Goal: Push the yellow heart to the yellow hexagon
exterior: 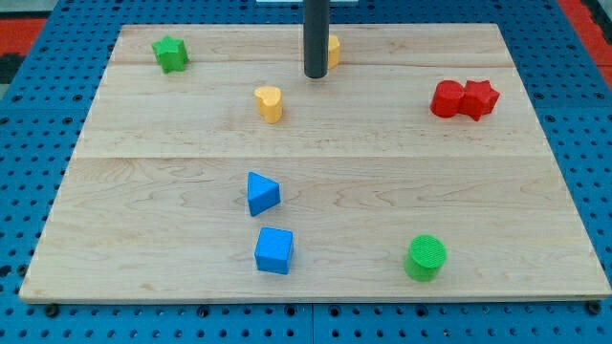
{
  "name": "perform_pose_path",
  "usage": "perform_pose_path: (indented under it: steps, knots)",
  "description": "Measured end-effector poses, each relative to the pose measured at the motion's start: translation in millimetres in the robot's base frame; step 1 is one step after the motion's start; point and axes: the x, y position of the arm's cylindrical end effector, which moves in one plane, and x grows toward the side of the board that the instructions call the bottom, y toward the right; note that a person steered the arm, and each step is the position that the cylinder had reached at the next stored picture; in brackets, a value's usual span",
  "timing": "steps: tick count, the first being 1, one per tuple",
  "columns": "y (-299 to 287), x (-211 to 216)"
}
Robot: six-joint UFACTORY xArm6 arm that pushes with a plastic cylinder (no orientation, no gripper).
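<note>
The yellow heart lies on the wooden board, left of centre in the upper half. The yellow hexagon sits near the view's top, mostly hidden behind my rod. My tip rests on the board just below and left of the hexagon, and up and to the right of the heart, with a gap between tip and heart.
A green star lies at the top left. Two red blocks touch each other at the right. A blue triangle and a blue cube sit below centre. A green cylinder stands at the bottom right.
</note>
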Motion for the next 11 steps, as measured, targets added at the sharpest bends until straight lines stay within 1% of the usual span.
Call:
perform_pose_path:
  steps: [2, 3, 4, 5, 6, 7, 8, 9, 10, 11]
  knots:
    - [47.8, 51.8]
    - [120.5, 96.9]
    - [178.8, 100.7]
    - [79.6, 114.1]
    - [-35.2, 111.6]
    - [-95.7, 97.5]
    - [-19.6, 38.9]
    - [37.0, -0.2]
    - [-19.3, 45.6]
    - [-81.7, 38.5]
